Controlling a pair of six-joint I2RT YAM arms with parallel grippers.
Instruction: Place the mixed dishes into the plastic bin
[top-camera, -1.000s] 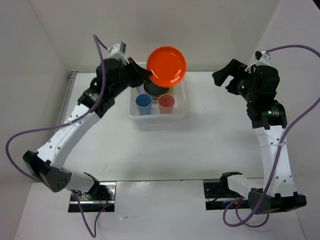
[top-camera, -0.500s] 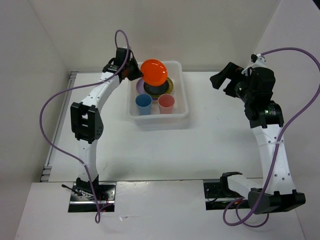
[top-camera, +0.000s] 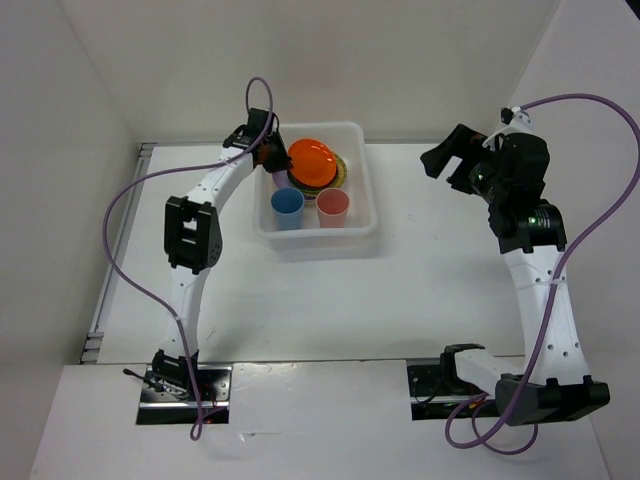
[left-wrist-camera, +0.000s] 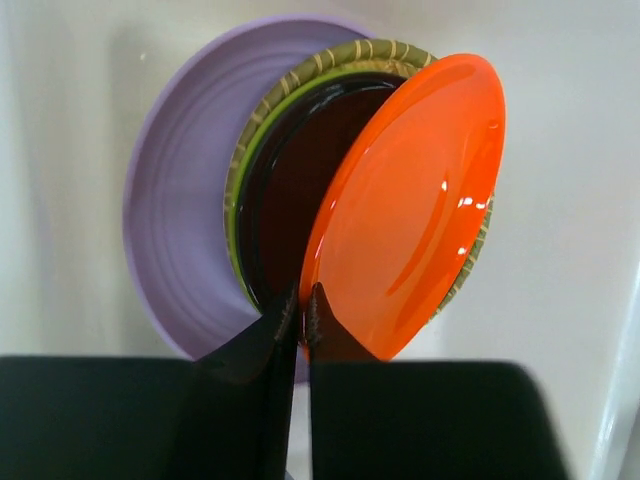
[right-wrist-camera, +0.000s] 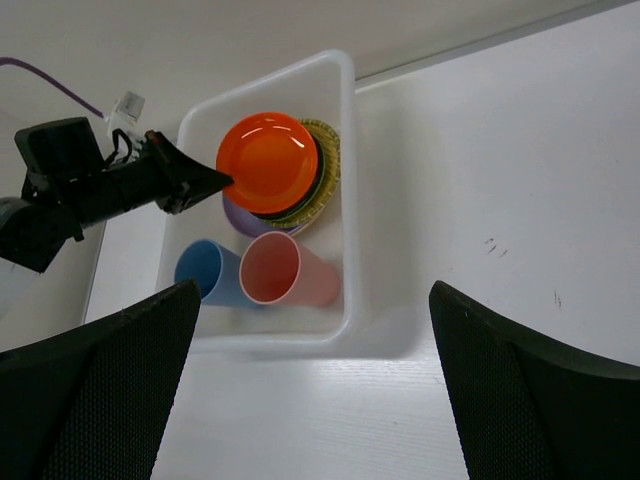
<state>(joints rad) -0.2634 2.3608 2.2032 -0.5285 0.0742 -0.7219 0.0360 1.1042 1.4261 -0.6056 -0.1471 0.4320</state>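
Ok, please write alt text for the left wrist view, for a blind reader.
The left gripper pinches the rim of a tilted orange plate. Under it lie a black plate, a woven plate and a lilac plate inside the white bin.

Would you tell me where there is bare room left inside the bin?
Only the strip along the bin's right wall, beside the plate stack and pink cup, and the strip along the back wall, behind the plates. The left is crowded by the blue cup and left gripper.

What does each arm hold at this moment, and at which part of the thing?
The left arm holds the orange plate, its jaws shut on the rim at the edge nearest to it. The right arm holds nothing; its jaws stand open.
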